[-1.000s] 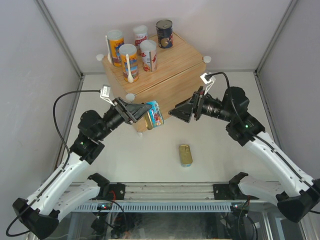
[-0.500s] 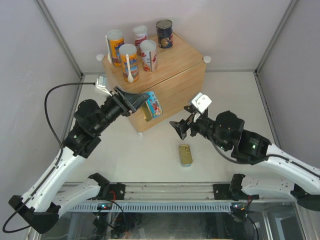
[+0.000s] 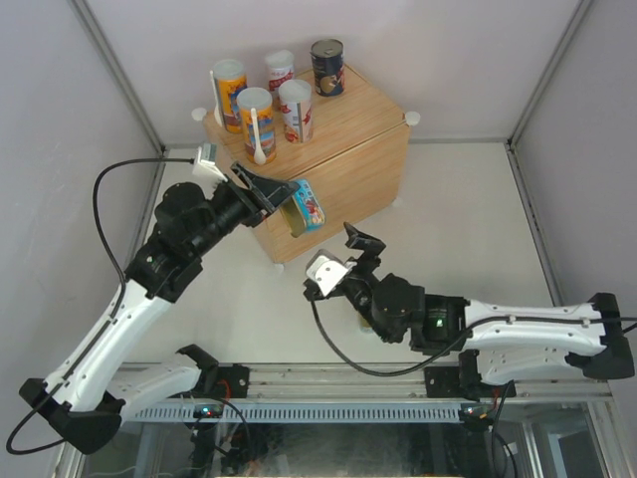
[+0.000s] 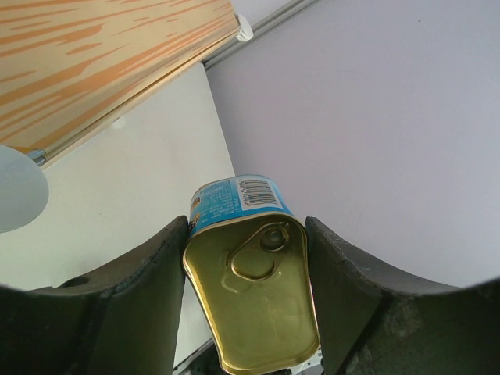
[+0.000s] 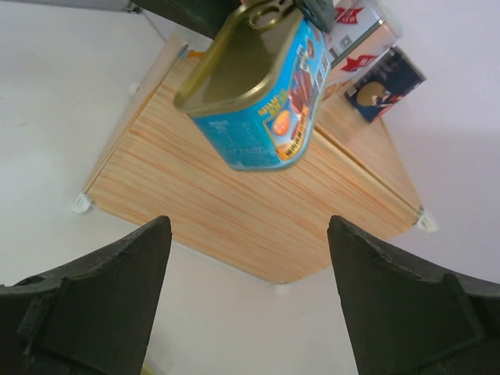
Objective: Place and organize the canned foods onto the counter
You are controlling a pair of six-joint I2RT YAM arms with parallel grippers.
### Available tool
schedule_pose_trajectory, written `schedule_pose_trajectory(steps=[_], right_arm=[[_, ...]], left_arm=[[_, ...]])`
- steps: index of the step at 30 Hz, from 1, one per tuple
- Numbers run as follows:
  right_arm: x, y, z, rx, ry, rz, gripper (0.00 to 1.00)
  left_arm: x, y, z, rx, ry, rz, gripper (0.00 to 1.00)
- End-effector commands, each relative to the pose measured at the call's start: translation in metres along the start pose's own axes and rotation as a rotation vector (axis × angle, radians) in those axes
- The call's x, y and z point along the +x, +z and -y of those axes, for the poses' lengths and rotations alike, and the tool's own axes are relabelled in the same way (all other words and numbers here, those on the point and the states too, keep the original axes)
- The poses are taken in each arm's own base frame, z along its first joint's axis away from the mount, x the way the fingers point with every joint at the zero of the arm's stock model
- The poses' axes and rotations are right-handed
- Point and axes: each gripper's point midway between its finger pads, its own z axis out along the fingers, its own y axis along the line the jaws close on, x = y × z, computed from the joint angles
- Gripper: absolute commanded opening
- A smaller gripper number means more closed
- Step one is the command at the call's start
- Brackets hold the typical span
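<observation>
My left gripper (image 3: 289, 202) is shut on a flat gold-teal tin (image 3: 310, 207) and holds it in the air against the front-left side of the wood-grain counter (image 3: 348, 139). The left wrist view shows the tin's gold pull-tab lid (image 4: 254, 289) between the gripper's fingers. On the counter stand two orange-blue tubes (image 3: 230, 95) (image 3: 256, 124), two white-red tubes (image 3: 281, 70) (image 3: 296, 110) and a dark-blue can (image 3: 327, 67). My right gripper (image 3: 360, 242) is open and empty, high in front of the counter. It looks up at the held tin (image 5: 258, 94). The second flat tin is hidden under the right arm.
White round caps (image 3: 412, 118) mark the counter's corners, and one foot (image 3: 279, 266) stands on the white floor. Grey walls close in the left, right and back. The right arm (image 3: 518, 324) reaches over the near floor, from right to centre.
The left gripper has raised the tin a little higher beside the counter. The right arm has swung down and to the left and now covers the spot where the second tin lay.
</observation>
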Motion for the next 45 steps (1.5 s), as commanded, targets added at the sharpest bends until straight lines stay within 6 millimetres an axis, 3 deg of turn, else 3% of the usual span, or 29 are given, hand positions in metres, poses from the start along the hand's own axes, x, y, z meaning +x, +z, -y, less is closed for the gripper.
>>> schedule_pose_trajectory(steps=[1,8,20,33,45], right_arm=[[-0.031,0.002,0.029,0.182,-0.057,0.086,0.81],[-0.046,0.013,0.025,0.226,-0.136,0.135,0.84],[-0.050,0.036,0.028,0.249,-0.177,0.158,0.85],[-0.059,0.052,0.032,0.231,-0.197,0.192,0.75],[-0.053,0.056,0.040,0.231,-0.196,0.179,0.61]], left_arm=[[-0.031,-0.016,0.058,0.146,-0.024,0.071,0.00],[-0.027,-0.015,0.060,0.152,-0.043,0.048,0.00],[-0.023,-0.014,0.063,0.170,-0.069,0.025,0.00],[-0.016,-0.012,0.066,0.190,-0.088,0.006,0.00],[-0.014,-0.008,0.071,0.208,-0.094,-0.005,0.00]])
